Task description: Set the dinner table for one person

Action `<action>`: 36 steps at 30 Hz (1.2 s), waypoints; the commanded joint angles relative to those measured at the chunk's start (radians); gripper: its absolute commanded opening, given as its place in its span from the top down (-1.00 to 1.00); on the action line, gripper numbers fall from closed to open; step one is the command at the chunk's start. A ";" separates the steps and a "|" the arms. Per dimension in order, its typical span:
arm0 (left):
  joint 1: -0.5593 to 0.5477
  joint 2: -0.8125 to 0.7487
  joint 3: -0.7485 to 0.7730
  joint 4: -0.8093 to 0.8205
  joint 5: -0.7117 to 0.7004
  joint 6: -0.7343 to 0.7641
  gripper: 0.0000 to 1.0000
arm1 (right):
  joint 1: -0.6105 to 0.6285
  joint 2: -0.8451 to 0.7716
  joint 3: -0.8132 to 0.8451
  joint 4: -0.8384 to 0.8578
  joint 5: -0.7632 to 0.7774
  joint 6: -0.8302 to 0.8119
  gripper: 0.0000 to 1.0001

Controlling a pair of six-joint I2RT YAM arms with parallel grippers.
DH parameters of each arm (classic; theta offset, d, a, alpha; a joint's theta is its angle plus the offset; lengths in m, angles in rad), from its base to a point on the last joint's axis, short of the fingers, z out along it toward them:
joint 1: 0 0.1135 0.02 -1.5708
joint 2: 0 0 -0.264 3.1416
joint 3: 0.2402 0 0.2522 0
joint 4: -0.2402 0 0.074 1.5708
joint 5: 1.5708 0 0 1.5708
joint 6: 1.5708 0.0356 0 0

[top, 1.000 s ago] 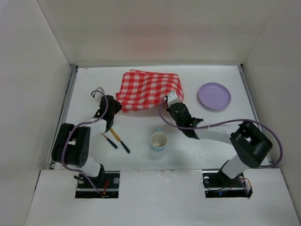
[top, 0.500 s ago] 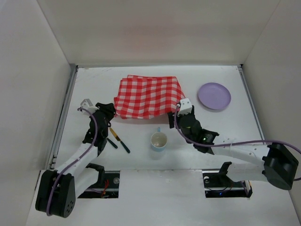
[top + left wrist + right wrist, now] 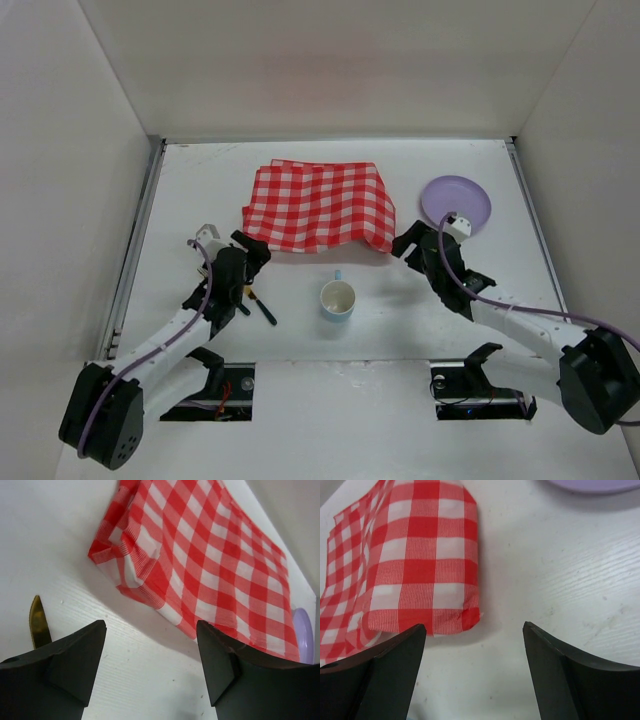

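dinner table (image 3: 200,185) lies beneath left gripper (image 3: 252,244) and right gripper (image 3: 408,243).

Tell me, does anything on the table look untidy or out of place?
Yes. The checked cloth is not spread flat: its two near corners are folded over and bunched. The cutlery lies slanted left of the cup, far from the plate.

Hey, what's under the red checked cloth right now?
The checked cloth lies on the white table. At its near corners only folded cloth layers show. Anything beneath its middle is covered and cannot be seen.
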 commanded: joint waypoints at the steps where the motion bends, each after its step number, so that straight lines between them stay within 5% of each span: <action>1: 0.006 0.061 0.042 -0.048 0.031 -0.100 -0.44 | -0.008 0.002 0.005 0.041 -0.066 0.094 -0.70; 10: 0.020 0.277 0.112 0.028 0.048 -0.226 -0.44 | -0.030 0.011 -0.021 0.067 -0.143 0.255 -0.93; 17: 0.015 0.366 0.124 0.091 -0.018 -0.257 -0.44 | -0.025 0.051 -0.079 0.178 -0.215 0.488 -0.95; 29: 0.069 0.481 0.141 0.211 -0.043 -0.254 -0.22 | -0.031 0.222 -0.096 0.343 -0.258 0.658 -0.97; 36: 0.058 0.492 0.132 0.260 -0.041 -0.248 -0.27 | -0.051 0.331 -0.119 0.519 -0.270 0.785 -0.92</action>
